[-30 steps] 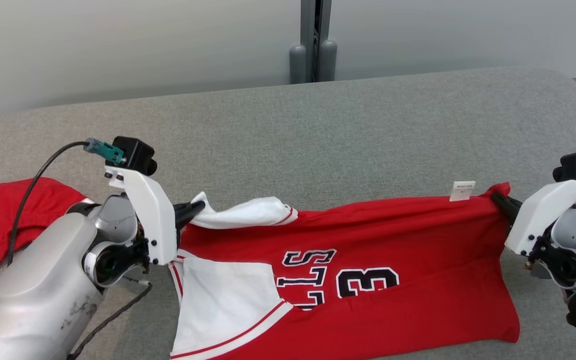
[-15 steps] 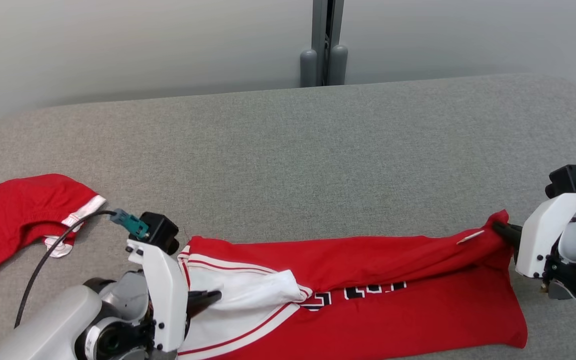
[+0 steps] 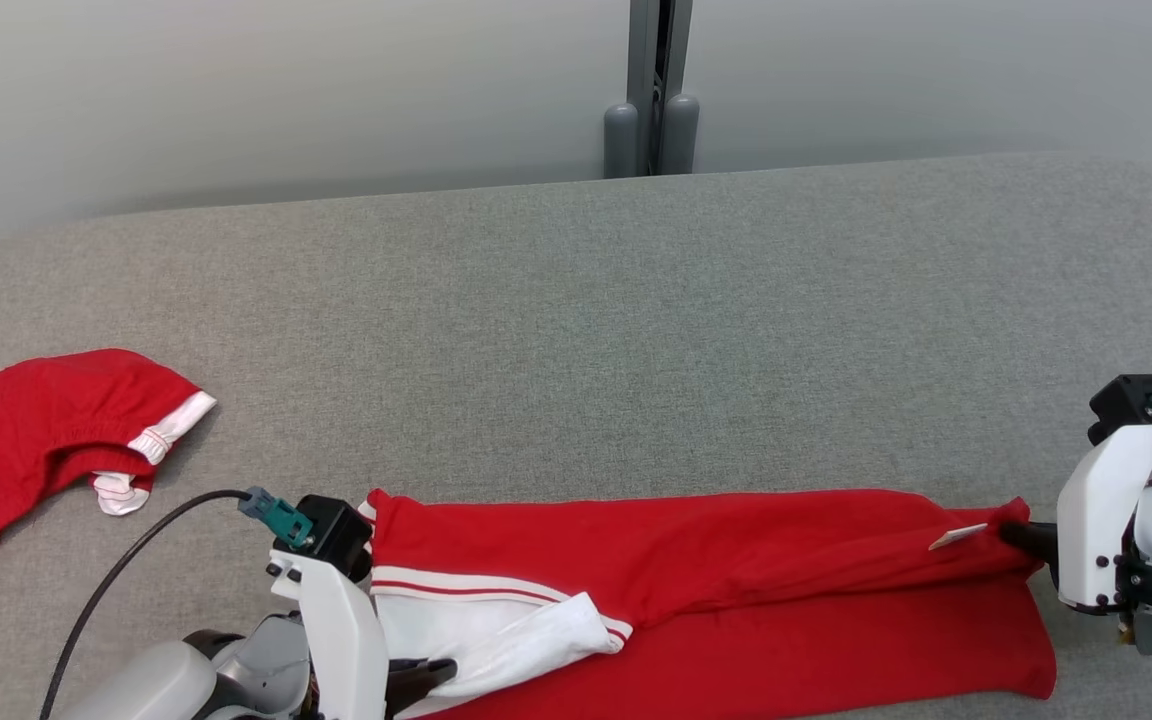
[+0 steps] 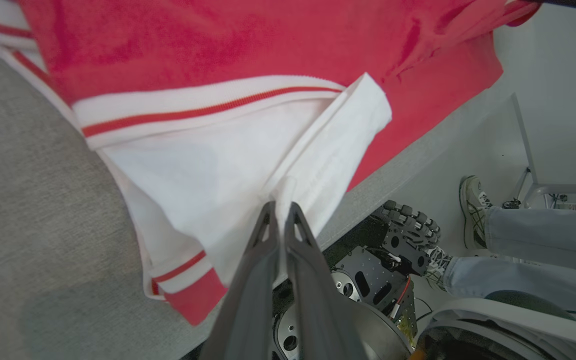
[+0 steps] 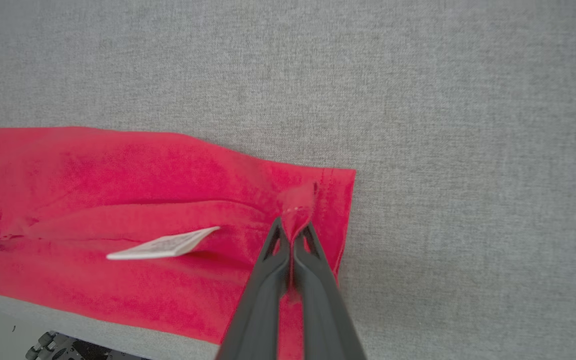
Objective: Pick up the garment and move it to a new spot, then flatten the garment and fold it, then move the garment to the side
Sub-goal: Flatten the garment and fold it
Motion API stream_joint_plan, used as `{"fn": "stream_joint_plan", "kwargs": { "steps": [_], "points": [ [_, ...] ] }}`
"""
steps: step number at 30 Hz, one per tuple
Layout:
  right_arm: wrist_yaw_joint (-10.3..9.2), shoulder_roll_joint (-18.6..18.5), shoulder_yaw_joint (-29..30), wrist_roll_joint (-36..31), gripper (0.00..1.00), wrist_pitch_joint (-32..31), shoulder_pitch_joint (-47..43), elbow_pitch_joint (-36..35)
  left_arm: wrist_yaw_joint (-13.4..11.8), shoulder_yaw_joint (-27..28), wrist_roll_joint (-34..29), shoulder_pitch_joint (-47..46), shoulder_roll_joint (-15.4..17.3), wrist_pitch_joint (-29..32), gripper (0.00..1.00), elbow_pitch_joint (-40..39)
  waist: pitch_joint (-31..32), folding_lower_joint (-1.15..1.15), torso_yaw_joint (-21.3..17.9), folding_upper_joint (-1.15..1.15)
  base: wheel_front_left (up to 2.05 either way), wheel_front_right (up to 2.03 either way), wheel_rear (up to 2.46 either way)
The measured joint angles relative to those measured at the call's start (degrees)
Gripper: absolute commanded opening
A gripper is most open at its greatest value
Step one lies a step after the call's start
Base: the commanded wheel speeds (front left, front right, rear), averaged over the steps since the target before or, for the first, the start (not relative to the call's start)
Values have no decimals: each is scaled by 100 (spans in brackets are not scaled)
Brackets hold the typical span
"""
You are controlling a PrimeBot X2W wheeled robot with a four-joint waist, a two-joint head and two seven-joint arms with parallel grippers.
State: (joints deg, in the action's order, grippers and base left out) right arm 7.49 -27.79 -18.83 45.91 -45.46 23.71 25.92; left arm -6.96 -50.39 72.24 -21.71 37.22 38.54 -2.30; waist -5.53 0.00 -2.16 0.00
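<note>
With one fold judged done, the jersey point(image 3: 756, 570) at the desk's point(image 3: 576, 330) six o'clock edge is clenched at its white end by the left pincer point(image 3: 441, 668) and at its hem by the right pincer point(image 3: 1014, 532); further folding and moving aside are left.

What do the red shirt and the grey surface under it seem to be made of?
The red shirt looks like soft, matte knit cloth, perhaps a synthetic sports fabric: it drapes and creases without holding a shape. The grey surface looks like matte woven upholstery fabric: a fine speckled weave shows.
</note>
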Motion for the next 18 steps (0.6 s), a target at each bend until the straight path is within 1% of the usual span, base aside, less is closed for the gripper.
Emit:
{"fn": "stream_joint_plan", "kwargs": {
  "steps": [2,3,4,5,6,7,14,18],
  "points": [
    [1,13,36,-70,0,-47,-55,-59,-13,-20,19,55,-32,-30,0,-9,-7,0,-7,0,0,0,0],
    [1,25,60,-120,6,-53,-75,-71,-13,-24,23,66,-44,-37,0,-9,-7,0,-8,0,0,0,0],
    [1,40,87,-183,28,-78,-85,-75,-13,-26,24,79,-49,-59,0,-5,-8,0,-9,0,0,0,0],
    [1,48,127,-264,100,-80,-88,-85,-16,-26,24,98,-55,-76,11,4,-11,0,-10,0,0,0,0],
    [1,56,187,-349,100,-35,-90,-86,-16,-27,23,120,-68,-93,83,30,-13,0,-10,0,0,0,0],
    [1,67,227,-417,100,-32,-91,-82,-16,-30,23,133,-89,-112,100,66,-13,0,-9,0,0,0,0],
    [0,171,497,-706,100,-57,-213,-157,33,-103,21,180,-135,-123,100,194,79,0,0,0,0,0,0],
    [1,218,809,-667,100,126,-341,-568,32,-30,-103,204,-132,-392,100,188,182,0,25,0,0,0,0]
  ]
}}
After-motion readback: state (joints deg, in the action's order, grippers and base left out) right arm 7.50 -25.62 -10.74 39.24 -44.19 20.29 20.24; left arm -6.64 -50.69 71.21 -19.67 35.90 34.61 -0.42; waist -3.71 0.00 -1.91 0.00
